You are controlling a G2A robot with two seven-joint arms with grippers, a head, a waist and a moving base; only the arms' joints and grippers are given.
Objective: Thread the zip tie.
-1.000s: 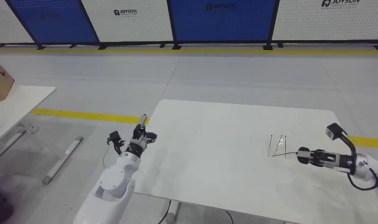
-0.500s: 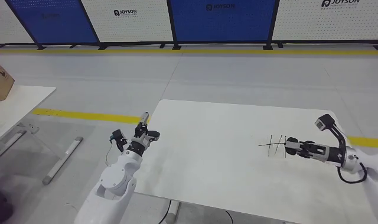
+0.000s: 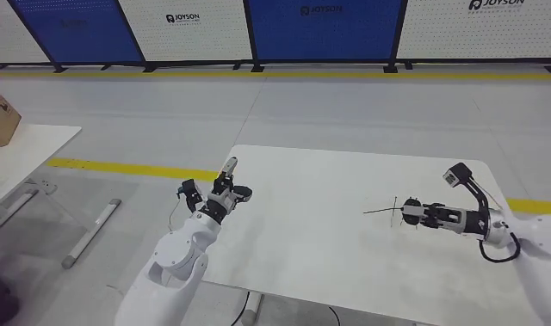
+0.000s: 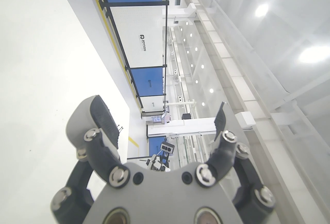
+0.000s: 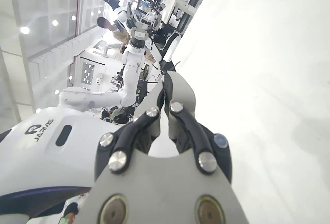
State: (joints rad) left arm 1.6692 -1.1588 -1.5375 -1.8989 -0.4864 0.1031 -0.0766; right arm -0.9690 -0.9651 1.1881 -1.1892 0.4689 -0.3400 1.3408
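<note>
Both arms have shifted inward over the white rectangular table. The right gripper, jaws pressed together, pinches the thin black plastic zip tie over the table's right part. The left gripper hangs at the left edge, jaws spread.

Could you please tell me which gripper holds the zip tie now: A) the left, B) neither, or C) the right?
C: the right gripper has its fingers shut on the zip tie, which sticks out over the table, while the left gripper stands open and empty.
</note>
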